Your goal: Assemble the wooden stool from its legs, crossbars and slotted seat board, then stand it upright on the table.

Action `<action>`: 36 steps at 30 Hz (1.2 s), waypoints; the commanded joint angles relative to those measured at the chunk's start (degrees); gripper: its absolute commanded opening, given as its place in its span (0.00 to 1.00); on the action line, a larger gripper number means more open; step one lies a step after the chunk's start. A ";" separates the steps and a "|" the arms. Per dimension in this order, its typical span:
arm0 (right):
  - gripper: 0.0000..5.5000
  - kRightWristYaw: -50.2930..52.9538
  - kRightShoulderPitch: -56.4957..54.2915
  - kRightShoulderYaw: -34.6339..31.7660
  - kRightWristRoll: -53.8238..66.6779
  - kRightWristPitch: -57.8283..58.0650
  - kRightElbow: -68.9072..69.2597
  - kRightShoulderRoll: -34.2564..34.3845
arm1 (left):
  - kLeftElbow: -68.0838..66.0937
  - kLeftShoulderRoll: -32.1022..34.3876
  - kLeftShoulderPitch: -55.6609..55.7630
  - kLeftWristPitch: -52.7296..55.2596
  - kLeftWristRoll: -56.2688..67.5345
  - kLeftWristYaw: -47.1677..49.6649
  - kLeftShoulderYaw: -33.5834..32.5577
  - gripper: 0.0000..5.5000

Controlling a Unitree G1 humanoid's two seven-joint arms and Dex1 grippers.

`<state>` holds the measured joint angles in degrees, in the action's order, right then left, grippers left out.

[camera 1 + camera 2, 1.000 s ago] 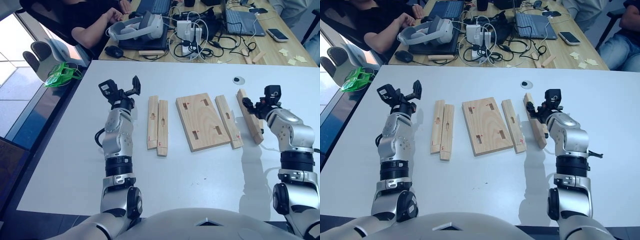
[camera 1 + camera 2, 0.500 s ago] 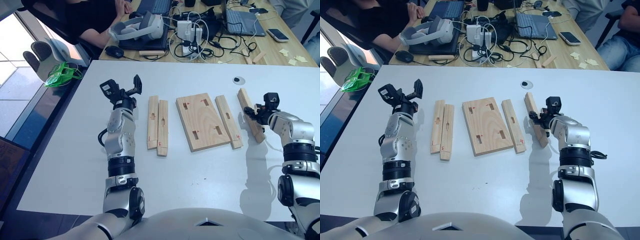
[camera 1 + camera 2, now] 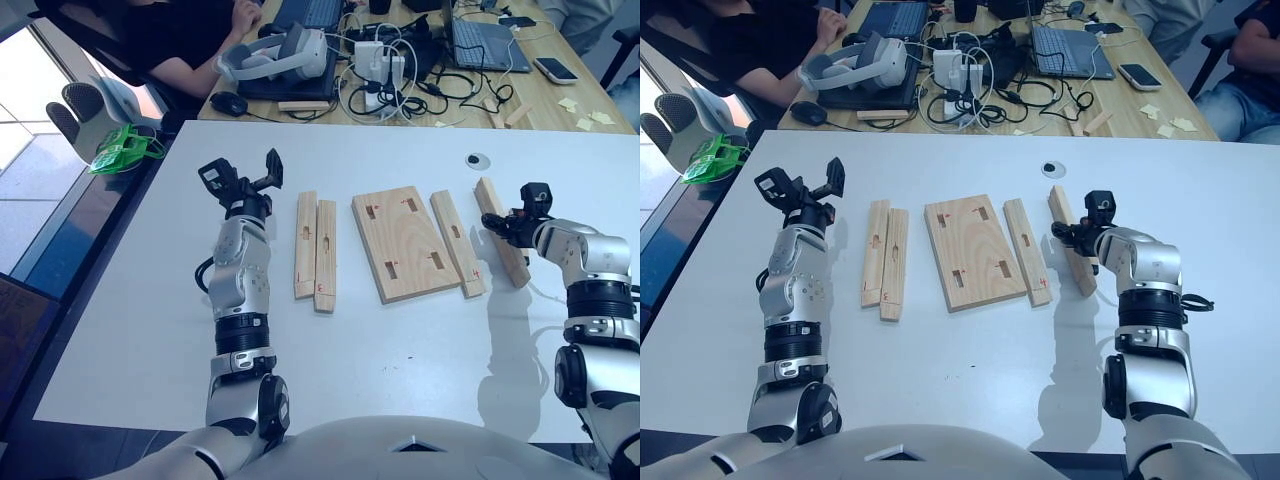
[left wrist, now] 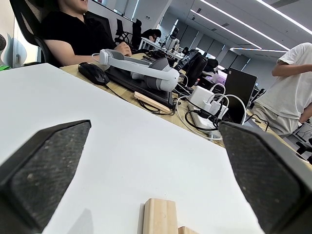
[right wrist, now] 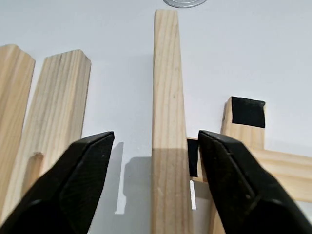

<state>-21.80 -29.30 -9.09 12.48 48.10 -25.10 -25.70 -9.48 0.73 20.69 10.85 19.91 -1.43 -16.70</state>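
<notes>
The slotted seat board (image 3: 405, 242) lies flat mid-table. Two wooden bars (image 3: 305, 243) (image 3: 325, 255) lie side by side to its left, and one slotted bar (image 3: 457, 243) lies just to its right. Farther right a long wooden piece (image 3: 500, 232) stands on its narrow edge. My right gripper (image 3: 512, 222) is open at this piece, one finger (image 5: 83, 180) on each side of the piece (image 5: 168, 97), not clamped. My left gripper (image 3: 243, 170) is open and held above the table left of the two bars, with nothing between its pads (image 4: 44, 165).
A round grey cap (image 3: 477, 158) sits in the white table (image 3: 400, 350) behind the right piece. Beyond the far edge a wooden desk carries a headset (image 3: 275, 50), laptops and cables. A green object (image 3: 120, 150) lies off the table's left edge.
My right gripper has come down from above the rightmost piece and now straddles it, with the forearm swung outward. The left arm has barely shifted.
</notes>
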 commanded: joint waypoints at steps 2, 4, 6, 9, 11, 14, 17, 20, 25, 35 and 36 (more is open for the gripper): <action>0.43 0.50 1.75 1.10 -0.51 0.35 0.88 1.02 | 0.11 0.62 0.21 1.34 0.45 -0.05 0.06 0.88; 0.37 0.39 2.05 1.22 -0.43 0.49 1.63 1.30 | 0.17 0.72 0.16 1.54 0.38 -0.08 0.03 0.88; 0.31 0.23 2.43 1.38 -0.38 0.54 2.13 1.39 | 0.24 0.86 0.10 1.70 0.40 -0.13 -0.03 0.88; 0.23 -0.04 3.05 1.52 -0.44 0.07 3.03 1.18 | 0.19 0.93 0.12 1.76 0.39 -0.16 0.02 0.88; 0.18 -0.02 3.28 1.53 -0.51 -0.27 3.51 1.11 | 0.11 0.93 0.18 1.76 0.36 -0.19 0.05 0.88; 0.17 0.45 3.35 1.39 -0.59 -0.64 4.95 1.14 | 0.04 0.92 0.22 1.74 0.35 -0.24 0.04 0.88; 0.17 0.81 2.57 1.69 -1.05 -1.04 5.13 0.98 | 0.23 0.88 0.18 1.71 0.34 -0.07 -0.08 0.88; 0.17 0.96 2.17 1.79 -0.98 -0.67 5.37 0.99 | 0.01 0.82 0.29 1.52 0.34 -0.08 -0.12 0.88; 0.17 2.27 0.00 1.22 -0.46 -0.32 8.30 1.25 | -0.81 0.88 0.78 1.12 0.35 -0.09 -0.36 0.88; 0.17 -0.82 -3.73 11.35 -8.93 -13.20 13.67 -2.42 | 2.48 -0.20 4.24 7.17 3.82 3.82 -2.00 0.88; 0.17 -1.64 -3.75 12.54 -10.04 -15.26 13.38 -2.83 | 3.78 -1.39 5.43 9.41 5.26 4.75 -1.47 0.88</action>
<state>-21.96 -31.80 1.44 4.71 36.15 -12.05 -26.85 -7.95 1.12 23.31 16.56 23.08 1.62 -18.74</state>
